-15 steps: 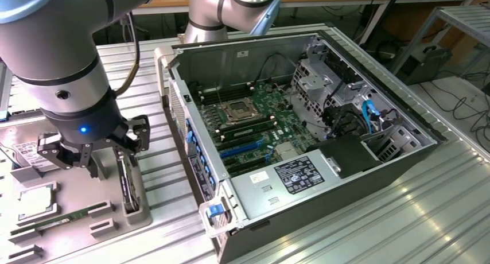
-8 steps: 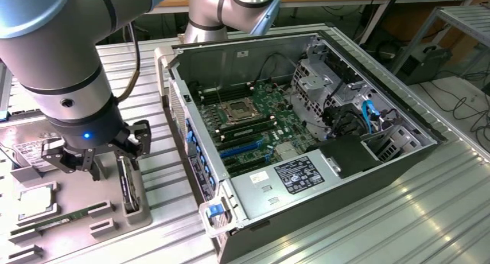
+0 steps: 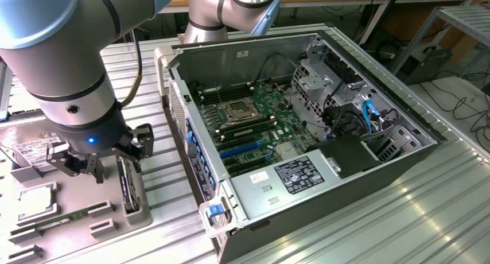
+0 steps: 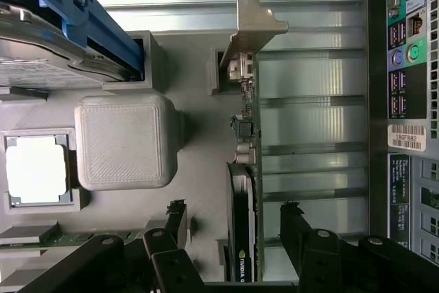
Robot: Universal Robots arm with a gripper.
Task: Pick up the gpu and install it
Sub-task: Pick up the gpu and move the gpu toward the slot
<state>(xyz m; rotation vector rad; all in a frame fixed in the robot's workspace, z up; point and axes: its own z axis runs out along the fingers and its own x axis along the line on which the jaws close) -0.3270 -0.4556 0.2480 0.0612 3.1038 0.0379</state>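
One robot arm (image 3: 69, 74) carries one gripper (image 4: 233, 214) with two fingers (image 4: 173, 216). One gray holder tray (image 3: 77, 204) bears one gpu (image 3: 128, 189), one hard drive (image 3: 34, 149), one square processor chip (image 3: 34, 200), one memory stick (image 3: 54, 221) and one raised gray block (image 4: 123, 142). There is one open computer case (image 3: 253, 60). In it are one motherboard (image 3: 287, 123) with one processor socket (image 3: 238, 110), one labelled power supply (image 3: 302, 175) and one blue cable (image 3: 368, 117).
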